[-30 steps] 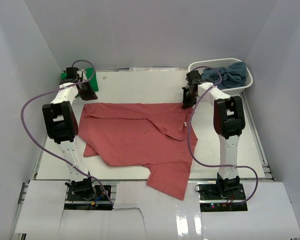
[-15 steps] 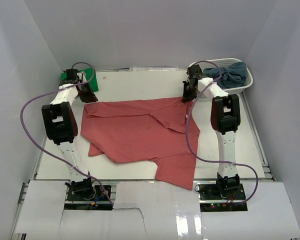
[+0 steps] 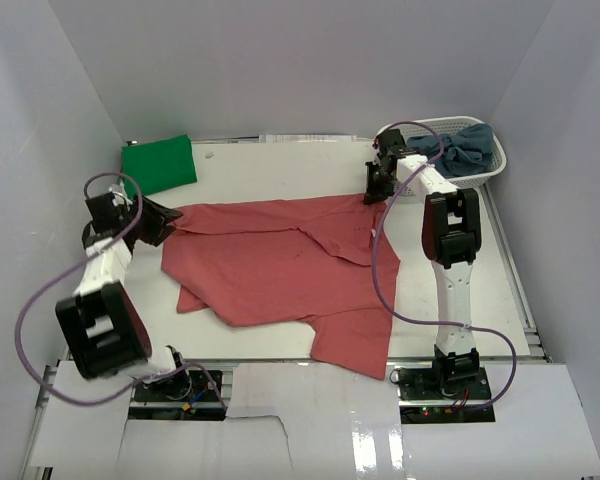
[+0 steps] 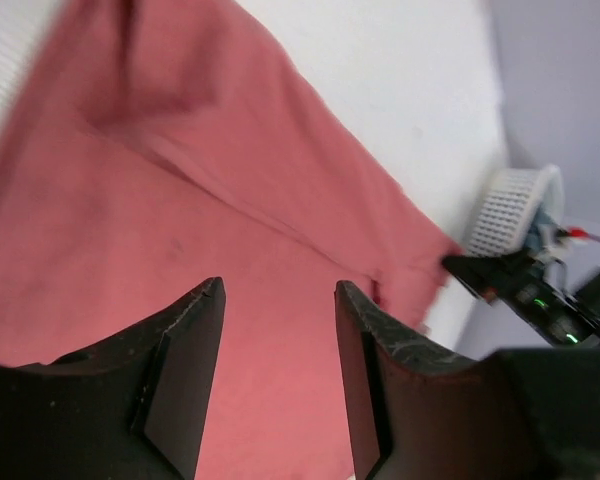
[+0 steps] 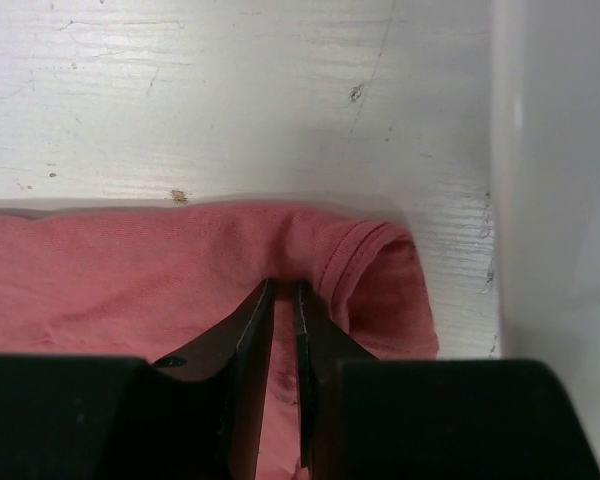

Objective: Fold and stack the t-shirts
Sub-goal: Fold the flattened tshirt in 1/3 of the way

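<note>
- The left gripper (image 3: pixel 158 222) has pulled back from the upper left to the frame's left side, uncovering the green t-shirt (image 3: pixel 158 165); its jaws stand apart, empty.
- The right gripper (image 5: pixel 283 290) pinches the upper-right corner of the salmon-red t-shirt (image 3: pixel 280 265), which lies spread mid-frame.
- A grey-blue t-shirt (image 3: pixel 460 150) sits in the white basket (image 3: pixel 475 180), upper right.

Salmon-red t-shirt (image 5: pixel 130 270): the fold pinched inside the right gripper (image 5: pixel 283 292) is visible; beyond the left gripper (image 4: pixel 278 290), its cloth is blurred.
</note>
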Robot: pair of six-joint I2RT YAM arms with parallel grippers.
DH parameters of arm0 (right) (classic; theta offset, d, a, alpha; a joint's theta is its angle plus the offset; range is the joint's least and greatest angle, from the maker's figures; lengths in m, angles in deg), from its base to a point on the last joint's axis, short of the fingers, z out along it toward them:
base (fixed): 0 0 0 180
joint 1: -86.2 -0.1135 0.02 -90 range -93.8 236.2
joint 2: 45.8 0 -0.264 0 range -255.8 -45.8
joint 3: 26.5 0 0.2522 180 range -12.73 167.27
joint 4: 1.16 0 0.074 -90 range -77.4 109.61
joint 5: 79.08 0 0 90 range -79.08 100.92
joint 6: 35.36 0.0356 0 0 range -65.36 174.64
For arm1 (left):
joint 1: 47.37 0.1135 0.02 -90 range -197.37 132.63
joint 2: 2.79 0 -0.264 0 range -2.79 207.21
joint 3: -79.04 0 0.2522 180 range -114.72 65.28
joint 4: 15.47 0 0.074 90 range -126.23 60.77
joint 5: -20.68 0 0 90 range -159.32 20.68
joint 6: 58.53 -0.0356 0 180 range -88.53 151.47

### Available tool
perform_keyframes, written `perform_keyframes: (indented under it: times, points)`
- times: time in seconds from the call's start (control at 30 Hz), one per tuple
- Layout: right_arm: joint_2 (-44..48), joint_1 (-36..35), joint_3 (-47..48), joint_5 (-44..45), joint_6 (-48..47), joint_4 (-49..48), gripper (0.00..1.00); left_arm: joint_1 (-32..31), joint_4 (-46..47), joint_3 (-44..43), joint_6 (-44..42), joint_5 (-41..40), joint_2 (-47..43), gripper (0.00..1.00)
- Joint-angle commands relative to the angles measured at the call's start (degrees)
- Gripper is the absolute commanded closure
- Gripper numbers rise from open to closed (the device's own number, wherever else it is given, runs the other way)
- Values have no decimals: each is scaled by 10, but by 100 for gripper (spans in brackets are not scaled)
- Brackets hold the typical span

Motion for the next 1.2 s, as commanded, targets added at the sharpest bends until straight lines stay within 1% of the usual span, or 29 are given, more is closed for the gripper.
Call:
perform_keyframes:
  times: [0.0, 0.03, 0.1, 0.13, 0.2, 0.23, 0.33, 0.37, 0.43, 0.47, 0.5, 0.57, 0.73, 0.77, 0.83, 0.87, 0.97, 1.1, 1.17]
  points:
    - [-16, 11, 19, 5, -10, 5, 80, -12, 162, 120, 131, 33, -149, 41]
    - [-16, 11, 19, 3, -9, 5, 79, -13, 205, 154, 187, 30, -177, 40]
    - [-15, 11, 17, 1, -10, 4, 79, -13, 274, 215, 244, 12, -229, 34]
    - [-14, 11, 15, 1, -10, 4, 79, -14, 286, 255, 288, -23, -268, 34]
    - [-12, 12, 11, 2, -10, 1, 79, -14, 336, 292, 325, -45, -289, 33]
    - [-11, 12, 9, 1, -10, 0, 79, -14, 345, 316, 355, -58, -294, 33]
    - [-7, 12, 5, -4, -8, -3, 79, -15, 384, 351, 389, -76, -286, 32]
    - [-3, 12, 4, -7, -8, -3, 79, -16, 421, 361, 416, -83, -276, 32]
    - [4, 12, -1, -13, -2, -10, 77, -16, 446, 374, 436, -90, -257, 31]
    - [17, 12, -9, -20, 2, -16, 76, -16, 460, 381, 455, -85, -231, 31]
    - [24, 12, -12, -21, 4, -23, 75, -16, 490, 382, 460, -83, -217, 31]
    - [44, 10, -15, -25, 11, -27, 74, -20, 510, 378, 469, -79, -185, 31]
    - [69, -12, 26, -27, 11, -4, 70, -30, 526, 368, 461, -109, -167, 31]
    - [78, -29, 33, -29, 11, -2, 68, -32, 527, 366, 460, -113, -165, 31]
    - [86, -60, 55, -34, 12, -1, 57, -38, 528, 361, 461, -124, -156, 31]
    - [86, -73, 63, -42, 15, -3, 48, -42, 534, 358, 463, -126, -151, 31]
    - [76, -116, 89, -85, 27, -18, 42, -52, 545, 351, 471, -135, -129, 30]
    - [34, -161, 129, -131, 44, -34, 36, -76, 563, 340, 479, -153, -106, 30]
    - [8, -185, 148, -151, 49, -42, 36, -83, 569, 336, 476, -161, -99, 30]
